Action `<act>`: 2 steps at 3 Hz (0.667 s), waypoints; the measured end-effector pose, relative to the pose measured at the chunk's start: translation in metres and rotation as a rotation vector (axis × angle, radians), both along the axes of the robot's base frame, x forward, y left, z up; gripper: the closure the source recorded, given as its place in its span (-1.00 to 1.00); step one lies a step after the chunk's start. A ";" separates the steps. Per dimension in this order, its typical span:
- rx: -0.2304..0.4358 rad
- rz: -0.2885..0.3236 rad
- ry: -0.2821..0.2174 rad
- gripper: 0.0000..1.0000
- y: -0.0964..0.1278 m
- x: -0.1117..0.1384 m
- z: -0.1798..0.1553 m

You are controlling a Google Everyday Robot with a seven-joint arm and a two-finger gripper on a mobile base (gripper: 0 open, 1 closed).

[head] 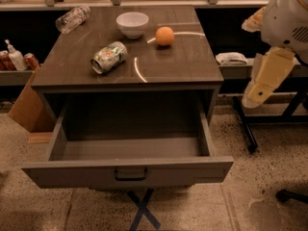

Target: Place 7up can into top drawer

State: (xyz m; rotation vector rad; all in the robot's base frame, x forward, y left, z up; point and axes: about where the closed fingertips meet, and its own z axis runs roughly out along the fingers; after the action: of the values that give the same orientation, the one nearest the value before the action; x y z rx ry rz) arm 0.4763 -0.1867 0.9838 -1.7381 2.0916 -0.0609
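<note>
The 7up can [109, 57] lies on its side on the dark cabinet top [183, 64], left of centre, its silver end facing front-left. The top drawer [127, 170] is pulled fully open below the top, and its grey inside holds nothing. My gripper [262, 83], a cream-coloured part under the white arm [288, 18], hangs at the right edge of the view. It is beside the cabinet's right side, well apart from the can and holding nothing.
On the top are a white bowl [132, 23], an orange [164, 35] and a clear plastic bottle [72, 18] lying at the back left. Red cans [30, 60] and a white bottle [14, 57] stand on a shelf at left. A cardboard box [26, 107] leans at the cabinet's left.
</note>
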 end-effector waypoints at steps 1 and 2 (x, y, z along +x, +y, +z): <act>0.061 0.149 -0.047 -1.00 0.049 0.047 0.008; 0.095 0.340 -0.046 -1.00 0.114 0.080 0.009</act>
State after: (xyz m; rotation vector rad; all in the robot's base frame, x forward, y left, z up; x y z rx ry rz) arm 0.5568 -0.0725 0.9930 -1.9861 1.7110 0.0951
